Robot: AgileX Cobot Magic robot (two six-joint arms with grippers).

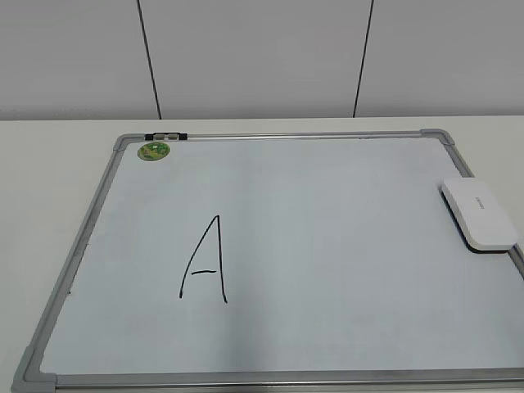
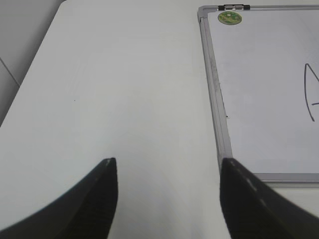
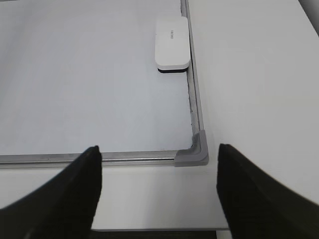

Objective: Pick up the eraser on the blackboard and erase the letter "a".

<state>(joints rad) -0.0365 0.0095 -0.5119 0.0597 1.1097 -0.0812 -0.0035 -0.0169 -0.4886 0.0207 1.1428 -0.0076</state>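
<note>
At the blackboard's (image 1: 270,205) right edge lay the eraser (image 1: 480,214), untouched; both your grippers, left (image 2: 168,186) and right (image 3: 158,174), stood with jaws apart, empty. No small "a" showed, only a large A (image 1: 206,260). Your next move, likely: right gripper forward onto the eraser.

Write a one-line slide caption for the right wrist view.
Open right gripper hovers over the board's corner; the white eraser lies by the frame.
</note>
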